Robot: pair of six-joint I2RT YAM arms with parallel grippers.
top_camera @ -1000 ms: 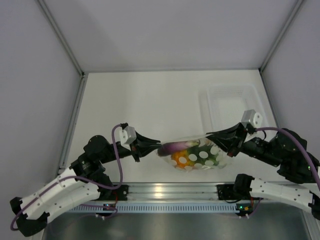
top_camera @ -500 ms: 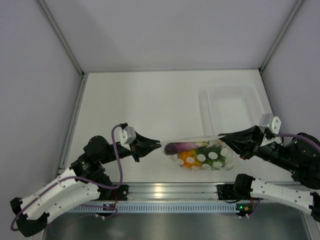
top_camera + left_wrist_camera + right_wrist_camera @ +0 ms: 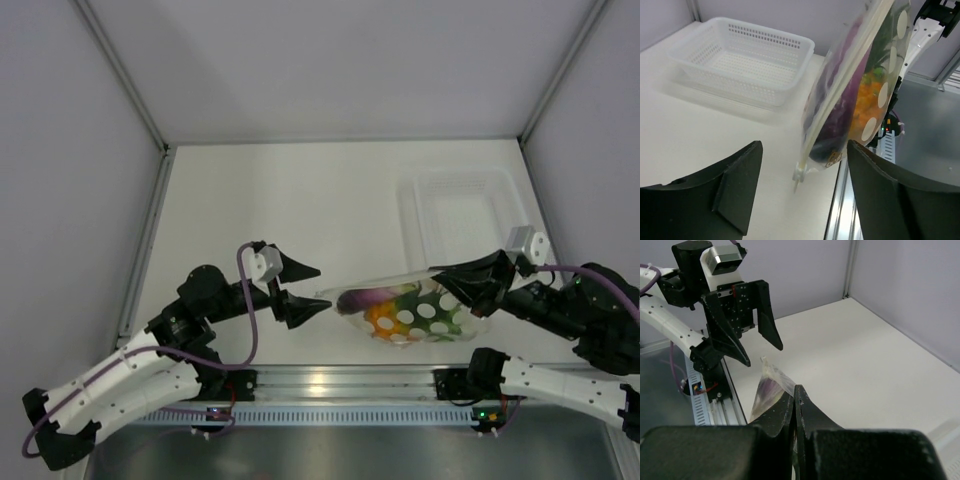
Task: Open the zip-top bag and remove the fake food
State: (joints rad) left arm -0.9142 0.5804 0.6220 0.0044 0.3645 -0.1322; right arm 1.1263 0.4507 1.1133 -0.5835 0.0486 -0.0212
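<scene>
The zip-top bag (image 3: 405, 312), clear with white dots, hangs above the table's near edge with the fake food inside: a purple eggplant (image 3: 362, 297), an orange piece (image 3: 380, 318) and a green piece (image 3: 447, 318). My right gripper (image 3: 438, 274) is shut on the bag's top edge at its right end. My left gripper (image 3: 322, 286) is open just off the bag's left end. In the left wrist view the white zip slider (image 3: 799, 173) hangs free between the spread fingers (image 3: 740, 170). In the right wrist view the bag's corner (image 3: 771, 380) sticks out past my shut right gripper (image 3: 796, 388).
A clear perforated rectangular tray (image 3: 462, 215) stands at the back right, also seen as the tray (image 3: 740, 65) beyond the bag. The metal rail (image 3: 330, 385) runs along the near edge under the bag. Grey walls enclose the white table.
My left gripper has opened and let go of the bag's left end. The right gripper pulled the bag to the right, then brought it slightly back left, still holding it.
</scene>
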